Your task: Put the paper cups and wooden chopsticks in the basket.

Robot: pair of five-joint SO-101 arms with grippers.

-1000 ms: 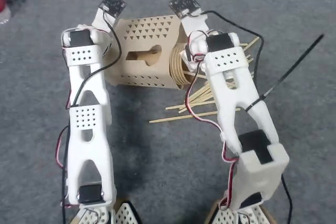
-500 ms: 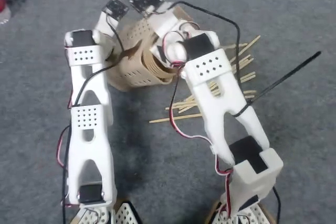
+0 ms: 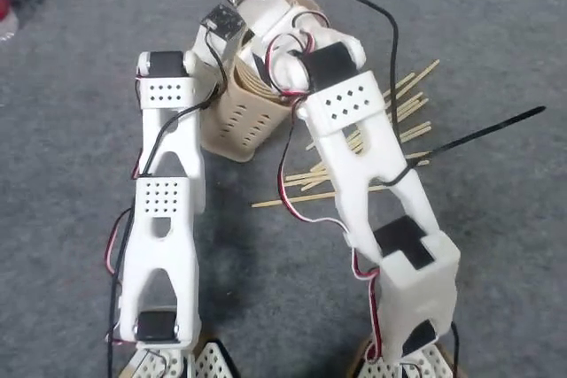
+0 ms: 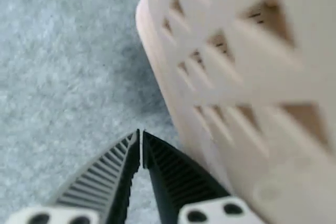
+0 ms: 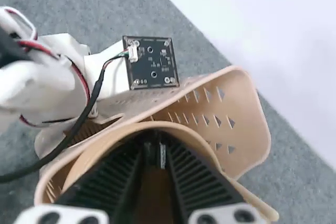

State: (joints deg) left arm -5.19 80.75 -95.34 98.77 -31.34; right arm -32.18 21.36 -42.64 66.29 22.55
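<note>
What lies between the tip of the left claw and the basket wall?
A strip of bare grey carpet, seen in the left wrist view, separates the shut left claw from the basket.

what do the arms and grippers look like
The left arm and right arm are white plastic with dotted hole patterns, black motors at the joints and red, black and white wires. The left gripper and right gripper are black and ribbed, on white mounts with screw holes.
</note>
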